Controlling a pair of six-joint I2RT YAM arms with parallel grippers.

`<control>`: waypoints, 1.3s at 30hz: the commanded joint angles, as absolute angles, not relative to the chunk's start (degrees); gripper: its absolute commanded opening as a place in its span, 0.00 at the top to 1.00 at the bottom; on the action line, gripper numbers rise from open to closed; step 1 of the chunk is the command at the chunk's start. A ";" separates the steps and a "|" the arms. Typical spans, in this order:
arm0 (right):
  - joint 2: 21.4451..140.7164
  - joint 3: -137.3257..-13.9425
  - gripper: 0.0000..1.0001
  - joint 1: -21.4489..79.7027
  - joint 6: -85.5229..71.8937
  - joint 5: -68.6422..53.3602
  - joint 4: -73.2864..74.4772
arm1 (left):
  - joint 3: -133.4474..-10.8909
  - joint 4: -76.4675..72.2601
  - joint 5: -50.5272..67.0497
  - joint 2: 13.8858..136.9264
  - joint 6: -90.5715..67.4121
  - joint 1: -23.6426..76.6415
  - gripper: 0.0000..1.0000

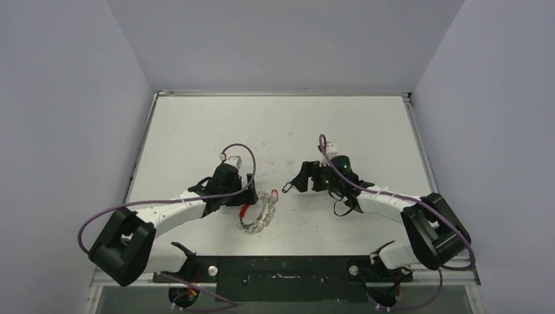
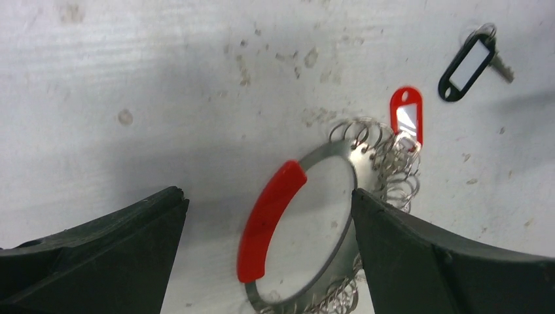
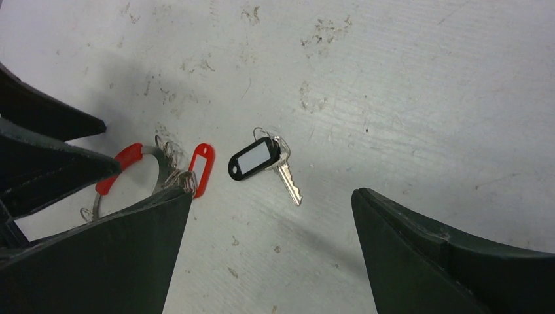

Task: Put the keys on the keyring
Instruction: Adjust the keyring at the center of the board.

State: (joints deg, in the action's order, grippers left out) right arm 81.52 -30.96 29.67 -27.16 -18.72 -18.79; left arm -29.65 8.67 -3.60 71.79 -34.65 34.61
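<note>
Scuffed white desk [image 1: 196, 131]. Left fingers [image 2: 98, 261] apart, keyring [image 2: 268, 219] lying between them; red tag [image 2: 406, 118] just beyond. Right fingers [image 3: 445, 261] apart, empty; loose key [image 3: 288, 182] with black tag [image 3: 258, 158], white insert, ahead between them.

Top wide; wrists close, both see keyring [image 2: 268, 219].

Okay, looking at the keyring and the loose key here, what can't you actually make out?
Left wrist view: on the keyring, the lower arc is cut off by the bottom edge, and the right side is hidden by a finger of the left hand.
Right wrist view: the keyring sits partly behind the right hand.
Top view: the loose key is too small to separate from its black tag.
</note>
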 commanded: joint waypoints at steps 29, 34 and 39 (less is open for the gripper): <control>66.90 -27.73 0.03 30.21 -22.85 -20.80 -3.55 | -32.52 -7.93 12.39 72.43 -29.05 47.56 0.11; 70.14 -29.98 0.14 39.55 -21.62 -19.32 -2.71 | -27.03 -6.38 7.81 63.01 -32.42 46.32 0.11; 73.53 -31.37 0.37 47.73 -22.56 -19.27 -5.97 | -20.16 -5.84 6.11 54.19 -37.04 44.68 0.11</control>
